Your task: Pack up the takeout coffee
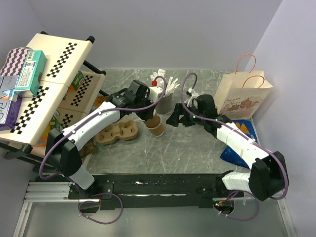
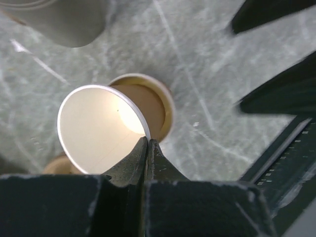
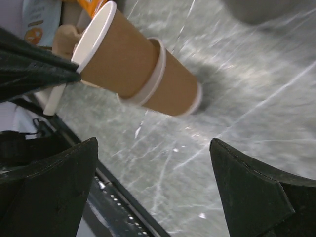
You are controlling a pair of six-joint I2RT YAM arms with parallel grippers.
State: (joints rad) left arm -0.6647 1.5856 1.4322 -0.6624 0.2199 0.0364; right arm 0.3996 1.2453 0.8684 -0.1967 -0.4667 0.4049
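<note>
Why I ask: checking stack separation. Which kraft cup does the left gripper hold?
The upper kraft cup, its rim pinched in the left gripper; the lower kraft cup nested beneath it is ungripped.

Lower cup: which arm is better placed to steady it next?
Probably right: the right end effector is open facing the lower cup; the left end effector is shut on the upper cup.

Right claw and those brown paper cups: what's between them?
Only bare marble table separates the open right gripper from the stacked cups, as the right wrist view shows.
</note>
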